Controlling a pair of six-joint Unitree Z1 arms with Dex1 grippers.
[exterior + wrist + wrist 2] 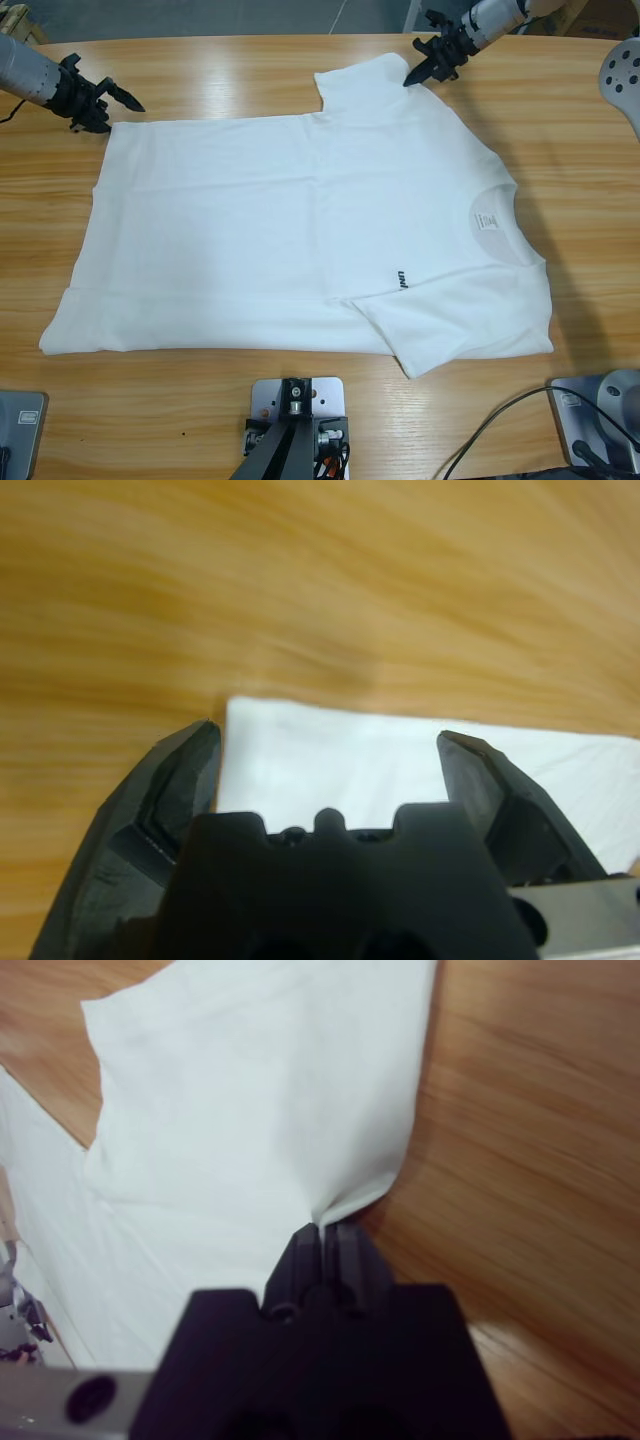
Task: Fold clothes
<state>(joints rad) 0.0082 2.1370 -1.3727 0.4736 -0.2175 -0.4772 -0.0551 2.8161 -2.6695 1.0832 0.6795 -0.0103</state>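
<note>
Tabletop: T-shirt (250, 1110) sleeve in right claw (326, 1228)

Both arms are silver-grey tubes ending in matte black parts. The left gripper (330, 770) has two thick, wedge-shaped black jaws with bevelled faces rising from a blocky, notched black body with small round screws. The right gripper (328, 1232) shows narrow black jaws above a similar body, beside a grey plate with a round hole.

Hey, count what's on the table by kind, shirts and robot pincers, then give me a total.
Shirt: 1, white, lying flat.
Pincers: 2, left pincer open at the hem corner, right pincer shut on the sleeve.
Total: 3.
</note>
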